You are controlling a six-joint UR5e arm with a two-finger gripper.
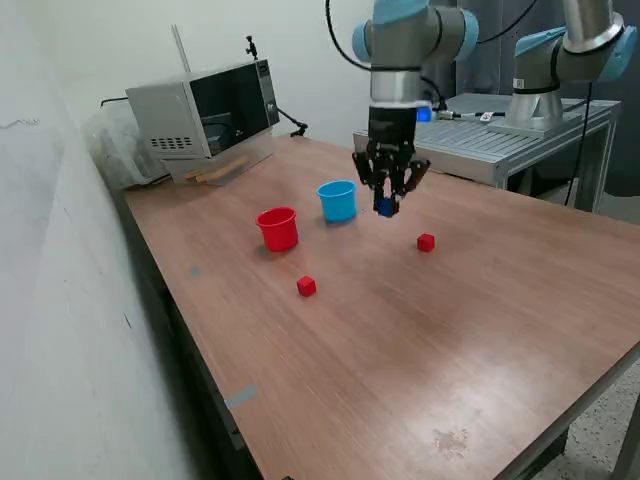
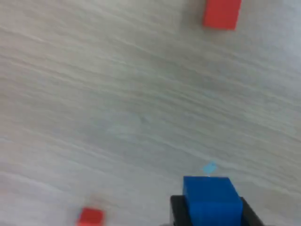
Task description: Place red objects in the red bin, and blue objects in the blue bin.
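Hanging above the brown wood-grain tabletop, the black two-finger hand is closed on a small dark blue cube, which sits pinched between the fingers and clear of the surface. In the wrist view that cube fills the space between the two dark fingers, one pressed to each side.

Just beside the hand, toward the exterior view's left, stands the round light sky-blue plastic cup, upright and open at the top. Further to that side, near it but not touching, stands the round bright red plastic cup, also upright.

Two small bright red cubes lie on the tabletop, well apart from each other. One rests to the exterior view's right of the hand and below it; the other lies nearer the camera, in front of the red cup. Both show in the wrist view, one at one edge and one at the opposite edge, blurred.

A grey microwave oven stands at the tabletop's far corner.
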